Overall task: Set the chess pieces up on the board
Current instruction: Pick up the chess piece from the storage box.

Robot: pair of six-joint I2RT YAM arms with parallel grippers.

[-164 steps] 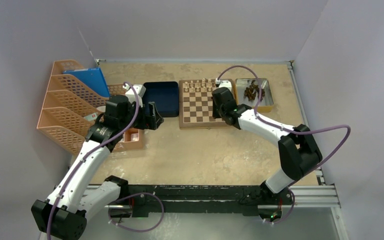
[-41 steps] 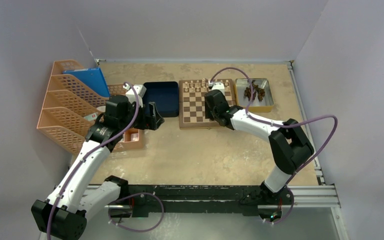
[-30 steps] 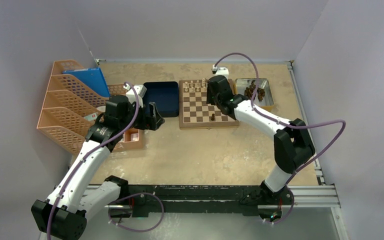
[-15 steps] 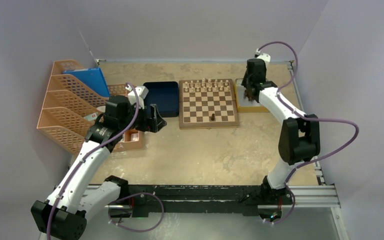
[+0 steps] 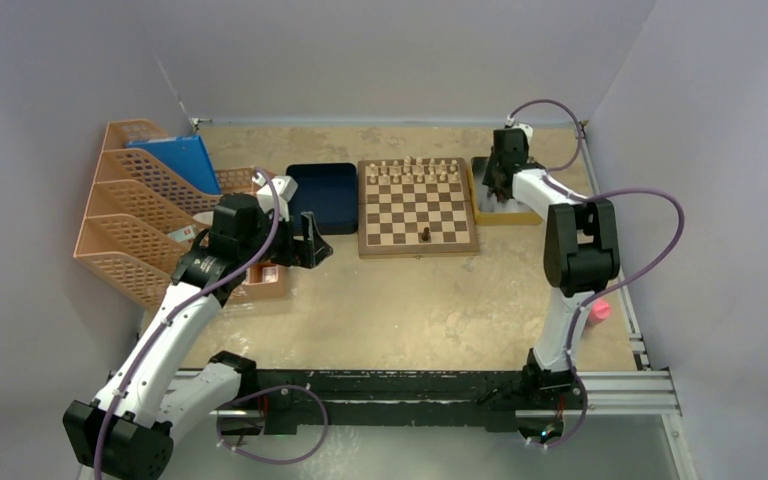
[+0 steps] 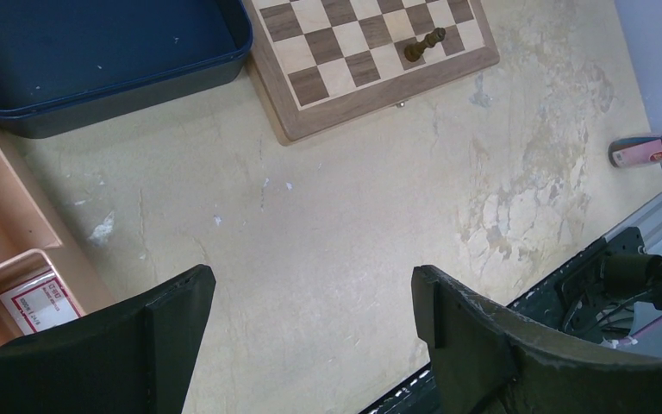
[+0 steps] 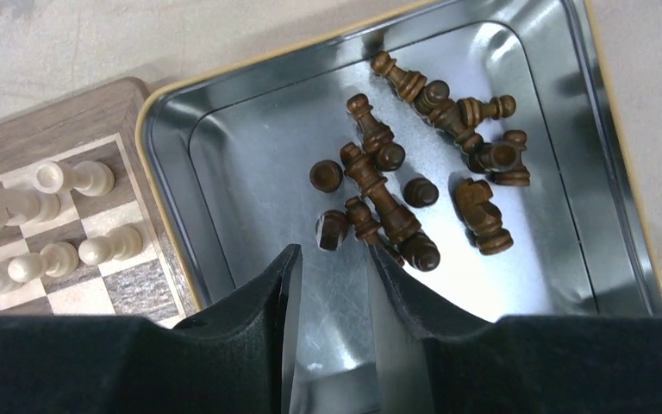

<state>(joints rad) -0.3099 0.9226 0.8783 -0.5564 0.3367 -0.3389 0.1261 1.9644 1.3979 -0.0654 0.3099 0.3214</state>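
Hovering: right tool (image 7: 334, 263) narrowly parted, empty | left tool (image 6: 310, 289) wide, empty | one dark chessman (image 5: 425, 235) on board (image 5: 400, 215)

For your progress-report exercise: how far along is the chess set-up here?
Done: the light pieces stand in two rows on the far side of the board, and one dark piece stands on its near row. In hand: the right fingers hang open over the silver tray, holding nothing. To do: the heap of dark pieces lying in that tray. The left fingers are open, away from the board.
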